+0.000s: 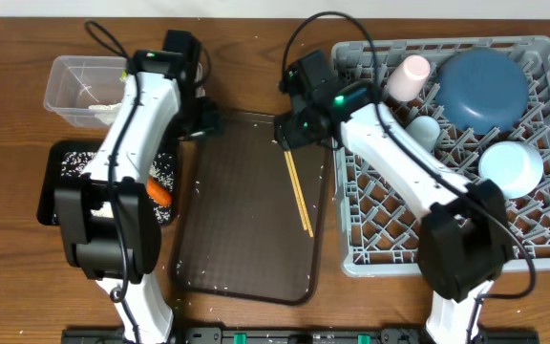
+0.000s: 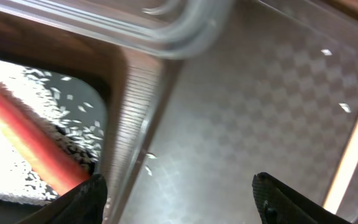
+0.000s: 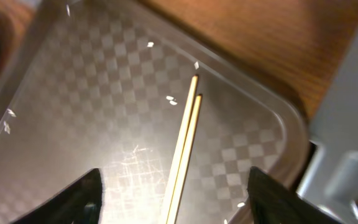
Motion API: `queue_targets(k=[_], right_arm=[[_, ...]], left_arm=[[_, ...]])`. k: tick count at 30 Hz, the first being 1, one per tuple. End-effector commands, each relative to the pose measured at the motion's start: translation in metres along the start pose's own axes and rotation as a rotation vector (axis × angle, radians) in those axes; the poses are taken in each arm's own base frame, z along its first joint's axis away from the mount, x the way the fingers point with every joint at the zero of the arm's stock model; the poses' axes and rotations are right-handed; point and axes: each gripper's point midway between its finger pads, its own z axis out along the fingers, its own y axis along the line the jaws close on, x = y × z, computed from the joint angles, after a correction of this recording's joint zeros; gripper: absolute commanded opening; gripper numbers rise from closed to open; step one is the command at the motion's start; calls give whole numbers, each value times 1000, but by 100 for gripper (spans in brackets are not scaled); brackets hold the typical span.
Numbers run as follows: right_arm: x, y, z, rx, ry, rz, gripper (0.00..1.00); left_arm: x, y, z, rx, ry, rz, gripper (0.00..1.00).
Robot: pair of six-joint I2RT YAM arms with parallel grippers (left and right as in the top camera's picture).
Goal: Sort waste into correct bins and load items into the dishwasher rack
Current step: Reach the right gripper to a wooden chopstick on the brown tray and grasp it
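The wooden chopsticks lie side by side on the dark brown serving tray. My right gripper hangs over their far end. In the right wrist view it is open, and the chopsticks run between its fingers without touching them. My left gripper is open over the serving tray's left rim and holds nothing. The orange carrot and rice grains lie in the black tray. The grey dishwasher rack holds a pink cup, a big blue bowl, a light-blue cup and a small light-blue bowl.
The clear tub stands at the back left, behind the black tray. A few rice grains are scattered on the serving tray. The rack's wall rises close to the right of my right gripper.
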Motion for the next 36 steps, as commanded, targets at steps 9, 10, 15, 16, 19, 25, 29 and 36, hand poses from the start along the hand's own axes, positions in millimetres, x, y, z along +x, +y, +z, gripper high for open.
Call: queue_targets(k=[9,10,15,16,19,25,29,36], right_arm=[[39,5,47,3,162,-62,34],[43,4,51,5,177,-67,33],[61,1,73,-7,248,-106,33],[65,2,76,-15,263,-113,33],[73,1,84,-21,293,-116,33],[90,-9,97,18,352,-116,32],[113,-23,113,78,434,-120,25],[130,-29,124,92,496,-112,1]], left_arm=[[-25,30,-6,3,-59,-140,76],[-25,30,-6,3,-59,-140,76],[-25,30,-5,2,-57,-139,76],[-25,30,-5,2,-57,-139,76],[-25,30,-5,2,-56,-139,76],[-24,30,-5,2,-56,-139,76],[-24,30,-4,1,-53,-139,76],[-21,31,-2,-3,-44,-139,76]])
